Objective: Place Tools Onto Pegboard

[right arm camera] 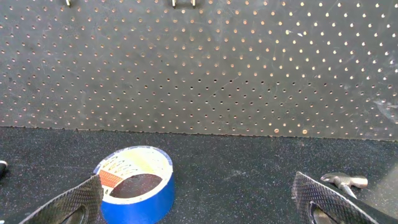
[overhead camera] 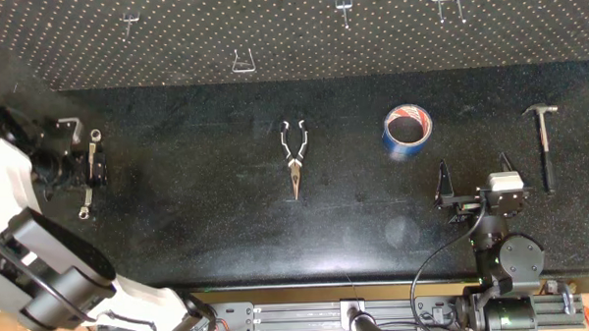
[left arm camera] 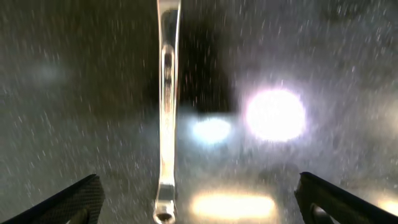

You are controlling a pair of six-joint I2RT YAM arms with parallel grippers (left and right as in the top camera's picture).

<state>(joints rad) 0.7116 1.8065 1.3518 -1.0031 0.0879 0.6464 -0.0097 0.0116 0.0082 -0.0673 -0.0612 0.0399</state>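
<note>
A silver wrench (overhead camera: 88, 178) lies at the far left of the black mat. My left gripper (overhead camera: 80, 158) hangs open right over it; in the left wrist view the wrench (left arm camera: 166, 106) runs lengthwise between the spread fingers (left arm camera: 74, 202), nearer one of them. Needle-nose pliers (overhead camera: 294, 156) lie mid-table. A blue tape roll (overhead camera: 407, 129) and a hammer (overhead camera: 543, 142) lie to the right. My right gripper (overhead camera: 474, 184) stands open near the front, empty, facing the tape roll (right arm camera: 137, 183) and the hammer head (right arm camera: 345, 180). The pegboard (overhead camera: 300, 33) stands at the back.
Metal hooks stick out of the pegboard: one at left (overhead camera: 129, 21), a looped one (overhead camera: 243, 61) lower down, one at centre (overhead camera: 344, 6) and a double one at right (overhead camera: 448, 3). Bare mat lies between the tools.
</note>
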